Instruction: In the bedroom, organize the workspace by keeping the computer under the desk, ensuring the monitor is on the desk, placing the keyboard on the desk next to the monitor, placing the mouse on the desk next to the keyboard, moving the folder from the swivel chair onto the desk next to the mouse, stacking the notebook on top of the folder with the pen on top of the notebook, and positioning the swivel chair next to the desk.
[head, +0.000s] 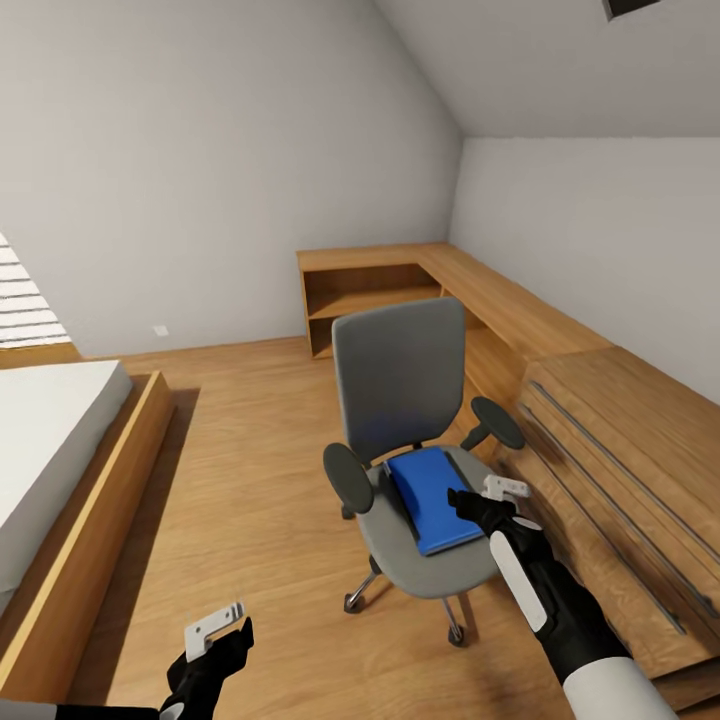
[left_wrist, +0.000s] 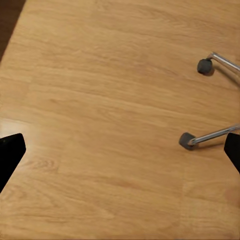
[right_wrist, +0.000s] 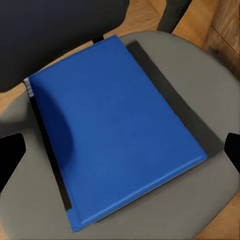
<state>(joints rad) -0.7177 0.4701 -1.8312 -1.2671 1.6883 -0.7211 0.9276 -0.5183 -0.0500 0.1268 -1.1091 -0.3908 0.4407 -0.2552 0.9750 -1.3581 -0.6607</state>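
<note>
A flat bright blue rectangular folder (head: 432, 497) lies flat on the grey fabric seat of the swivel chair (head: 400, 375), a black-framed office chair on a silver castor base. The folder sits near the middle of the seat, one short end near the backrest and the other short end close to the seat's front edge. In the right wrist view the blue folder (right_wrist: 112, 127) shows a white strip along one corner, with the grey seat (right_wrist: 210, 90) bare around it.

The right gripper (head: 487, 497) hangs just above the folder's front right corner, its black fingers (right_wrist: 11, 157) spread wide and apart from the cover. The left gripper (head: 222, 628) is low over the light wood floor (left_wrist: 100, 100), well apart from the chair, jaws wide and holding nothing; two silver chair legs with castors (left_wrist: 188, 141) show near it.

The chair stands beside a light-wood dresser with long bar handles (head: 625, 470).
</note>
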